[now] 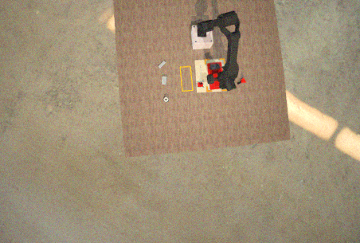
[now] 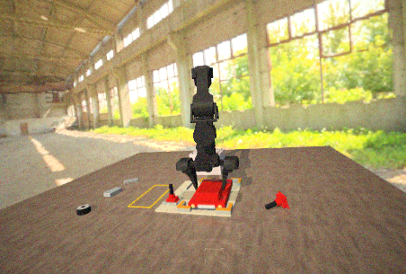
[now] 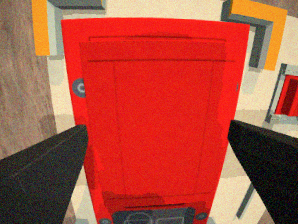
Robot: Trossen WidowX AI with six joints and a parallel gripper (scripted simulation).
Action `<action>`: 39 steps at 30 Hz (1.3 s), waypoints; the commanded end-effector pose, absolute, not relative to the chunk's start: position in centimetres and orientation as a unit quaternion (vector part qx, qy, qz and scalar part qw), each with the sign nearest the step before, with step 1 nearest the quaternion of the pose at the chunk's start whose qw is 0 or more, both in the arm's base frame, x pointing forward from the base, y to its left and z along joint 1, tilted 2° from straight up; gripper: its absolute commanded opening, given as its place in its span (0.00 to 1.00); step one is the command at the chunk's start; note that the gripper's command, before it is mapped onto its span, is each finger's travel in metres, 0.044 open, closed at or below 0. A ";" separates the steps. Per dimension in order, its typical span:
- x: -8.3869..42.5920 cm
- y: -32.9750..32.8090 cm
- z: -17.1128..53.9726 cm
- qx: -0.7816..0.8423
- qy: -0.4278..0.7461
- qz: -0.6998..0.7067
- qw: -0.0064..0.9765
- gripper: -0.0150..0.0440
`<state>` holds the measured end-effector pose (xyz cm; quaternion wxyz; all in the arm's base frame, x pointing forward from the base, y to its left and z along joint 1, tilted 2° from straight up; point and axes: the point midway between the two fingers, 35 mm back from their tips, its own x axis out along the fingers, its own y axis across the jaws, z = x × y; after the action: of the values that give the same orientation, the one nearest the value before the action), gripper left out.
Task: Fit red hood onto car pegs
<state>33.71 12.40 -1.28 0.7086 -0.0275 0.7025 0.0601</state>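
Note:
The red hood (image 3: 150, 125) lies over the red chassis (image 3: 150, 29) (image 2: 202, 203), roof up, and looks roughly lined up with it. The chassis sits in the pale jig (image 2: 166, 207) (image 1: 201, 68) with orange corner brackets. A round grey fitting shows at the hood's left edge in the wrist view, and a dark grey detailed part (image 3: 152, 217) shows past its near end. My gripper (image 3: 158, 129) (image 2: 209, 191) is open, one finger on each side of the hood, with the tips close to its edges. Whether the pegs are in the holes, or the hood is fully flat, cannot be told.
A red-based piece with a black handle (image 2: 172, 197) (image 1: 200, 84) stands on the jig's side. A similar piece (image 2: 280, 200) (image 1: 243, 80) lies beyond the other side. A white box (image 1: 202, 43), a yellow outline (image 1: 181, 79), two grey blocks (image 1: 162, 64) (image 1: 164, 80) and a nut (image 1: 166, 99) are nearby.

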 end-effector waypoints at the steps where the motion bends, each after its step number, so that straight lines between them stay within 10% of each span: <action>1: 33.7 12.4 -1.1 -0.028 0.703 0.060 0.709 1.00; 39: 33.7 12.1 5.9 -0.029 0.703 0.059 0.708 1.00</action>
<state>33.72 12.16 5.83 0.7077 -0.0258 0.7037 0.0575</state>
